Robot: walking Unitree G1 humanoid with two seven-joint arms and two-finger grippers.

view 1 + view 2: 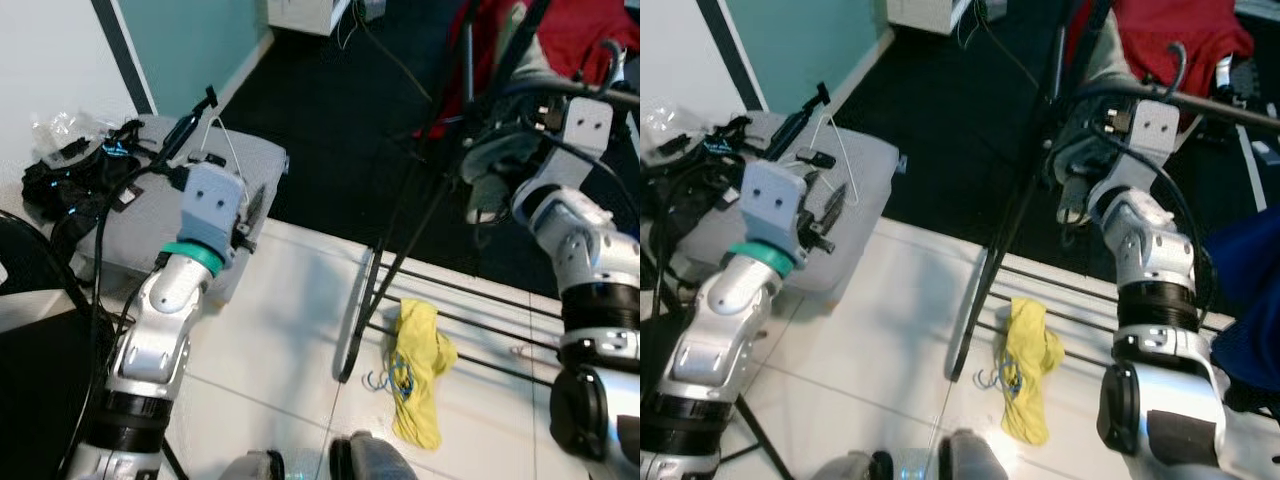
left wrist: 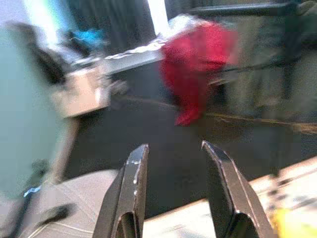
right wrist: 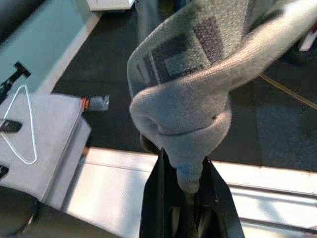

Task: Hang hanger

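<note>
A white wire hanger (image 1: 229,146) lies on top of a grey padded box (image 1: 262,166) at the left; it also appears as a thin loop in the right wrist view, hanger (image 3: 26,125). My left gripper (image 2: 173,148) hovers just above and in front of the box, by the hanger, open with nothing between its fingers (image 1: 254,205). My right gripper (image 3: 185,171) is raised at the drying rack's top bar (image 1: 592,93) and is shut on a grey knit garment (image 3: 198,74) that hangs there and hides its fingertips.
The rack's black legs (image 1: 400,250) and floor bars stand on white tiles ahead. A yellow cloth (image 1: 420,370) lies over the low bars. Red fabric (image 1: 580,30) hangs at the back right. Black cables and a bag (image 1: 60,180) crowd the box's left side.
</note>
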